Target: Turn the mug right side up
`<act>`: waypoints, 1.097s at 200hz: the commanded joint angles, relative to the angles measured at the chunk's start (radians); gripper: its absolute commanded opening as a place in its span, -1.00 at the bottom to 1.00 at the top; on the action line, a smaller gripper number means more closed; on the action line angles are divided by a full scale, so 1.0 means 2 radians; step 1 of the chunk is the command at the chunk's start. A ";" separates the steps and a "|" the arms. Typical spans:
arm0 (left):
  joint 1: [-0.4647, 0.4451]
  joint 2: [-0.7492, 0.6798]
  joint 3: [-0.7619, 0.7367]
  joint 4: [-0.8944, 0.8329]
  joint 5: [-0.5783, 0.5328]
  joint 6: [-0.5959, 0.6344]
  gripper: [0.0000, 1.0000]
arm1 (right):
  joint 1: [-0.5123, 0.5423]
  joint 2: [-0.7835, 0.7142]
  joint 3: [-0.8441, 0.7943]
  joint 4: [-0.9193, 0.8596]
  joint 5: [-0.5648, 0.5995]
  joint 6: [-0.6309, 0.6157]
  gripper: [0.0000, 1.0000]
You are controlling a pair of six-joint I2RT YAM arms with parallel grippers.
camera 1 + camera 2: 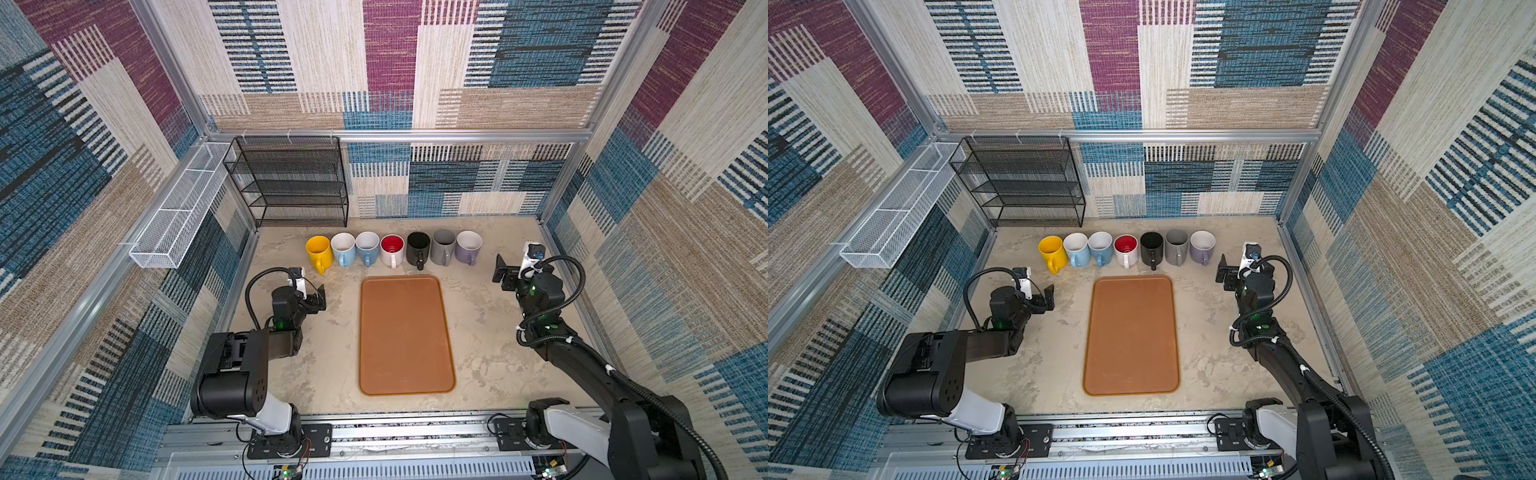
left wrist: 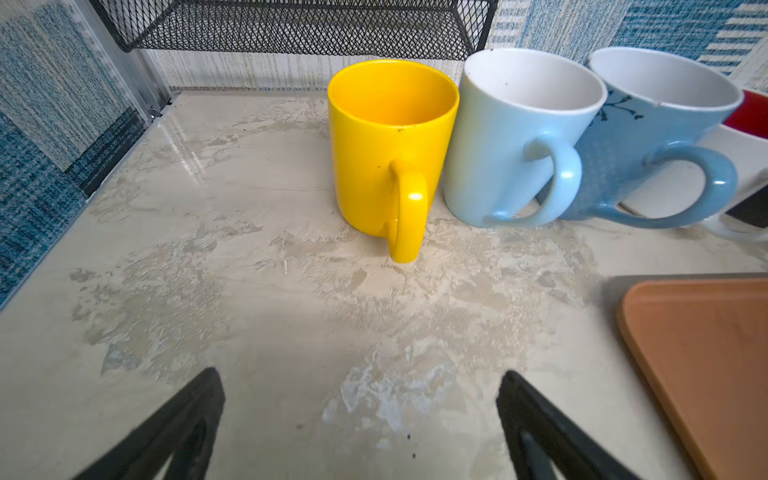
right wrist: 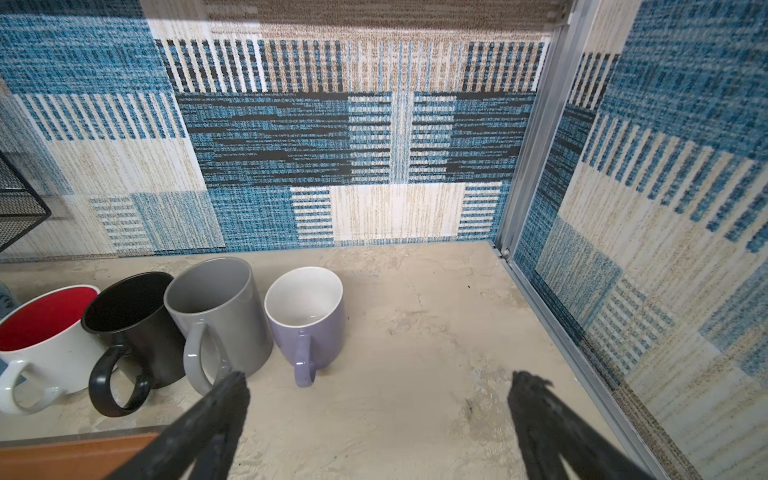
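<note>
Seven ceramic mugs are lined up side by side on the far part of the worktop (image 1: 328, 365), just beyond the far edge of a flat brown tray with rounded corners (image 1: 405, 336). From left to right are found a yellow mug (image 1: 319, 251), a pale blue mug (image 1: 343, 248), a speckled mid-blue mug (image 1: 367, 247), a white mug with a red inside (image 1: 392, 249), a black mug (image 1: 418, 248), a grey mug (image 1: 443, 246) and a lilac mug with a white inside (image 1: 468, 247). Every one is seen standing on its base, mouth up, handle turned toward the near side. Which one is meant by the task cannot be told.

The left jaws are spread wide with nothing between them, on the near side of the yellow mug and apart from it, over bare worktop left of the tray. The right jaws are likewise spread wide and empty, just right of the lilac mug, not touching it.

A black wire-mesh shelf rack (image 1: 291, 183) is set against the far wall, and a long white mesh basket (image 1: 178, 208) is fixed along the left wall.
</note>
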 commanded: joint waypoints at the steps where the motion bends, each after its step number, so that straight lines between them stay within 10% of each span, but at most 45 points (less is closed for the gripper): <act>1: 0.001 0.000 0.004 -0.001 0.007 0.007 0.98 | -0.008 0.008 -0.016 0.054 -0.026 0.002 0.99; 219: 0.001 0.000 0.003 0.000 0.006 0.006 0.98 | -0.055 0.208 -0.124 0.359 -0.126 -0.006 0.98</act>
